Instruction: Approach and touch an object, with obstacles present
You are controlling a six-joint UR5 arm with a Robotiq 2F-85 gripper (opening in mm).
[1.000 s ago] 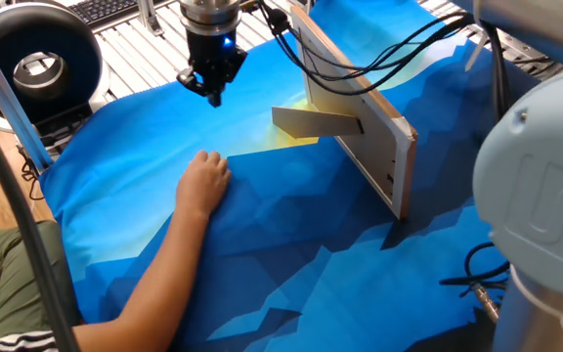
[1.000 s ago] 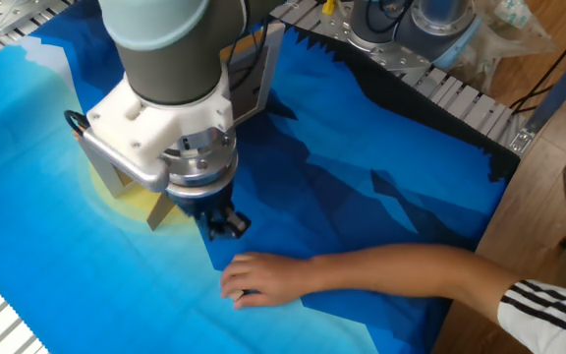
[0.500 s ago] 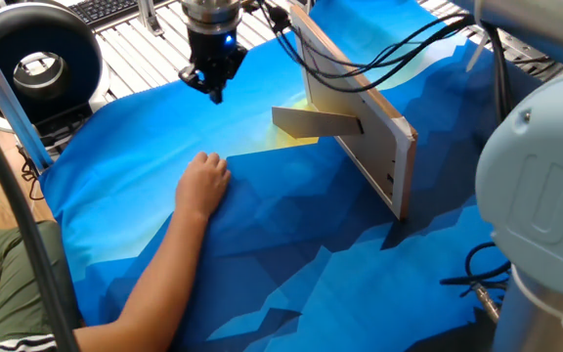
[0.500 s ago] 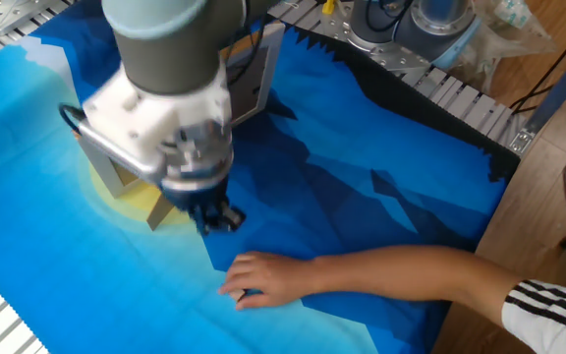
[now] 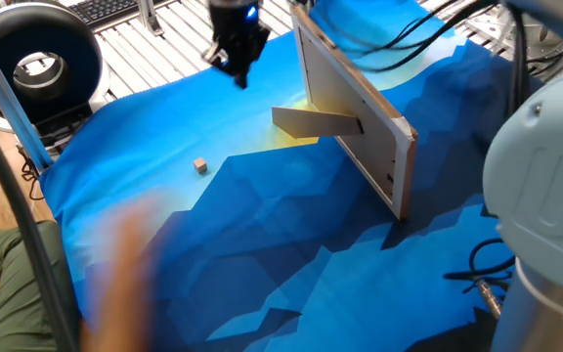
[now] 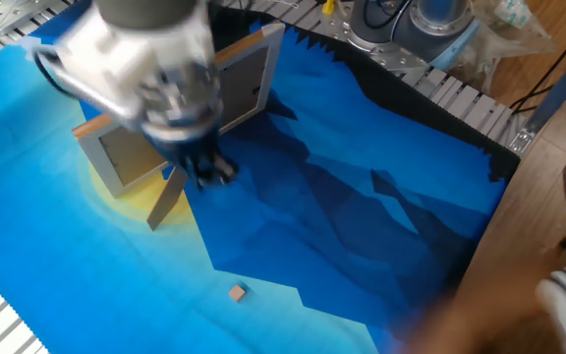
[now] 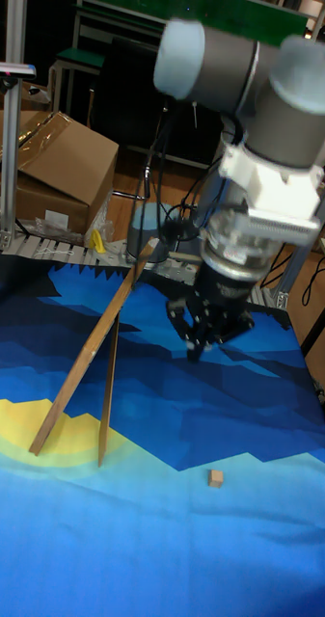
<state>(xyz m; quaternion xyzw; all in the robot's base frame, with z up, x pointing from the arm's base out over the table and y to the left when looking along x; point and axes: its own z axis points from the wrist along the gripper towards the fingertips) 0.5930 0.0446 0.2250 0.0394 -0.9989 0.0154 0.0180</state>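
Blue and yellow patterned cloth (image 5: pixel 291 225) over the surface, cardboard boxes (image 7: pixel 56 169) stacked behind. End effector (image 7: pixel 203 339) hanging above the cloth, empty, fingers blurred by motion but closed. Just beside it, leaning board (image 5: pixel 355 112) with white edge, propped by a smaller brown panel (image 5: pixel 316 121) joined crosswise over the yellow patch. Tiny wooden cube (image 5: pixel 200 166) lying alone on the cloth, well apart from the end effector, toward the near edge in the tall fixed view (image 7: pixel 215 477), clear of board and panel. Blurred arm (image 5: pixel 130 284) at the cloth's edge, apart from the cube. Black round fan (image 5: pixel 32 59) beyond the cloth.
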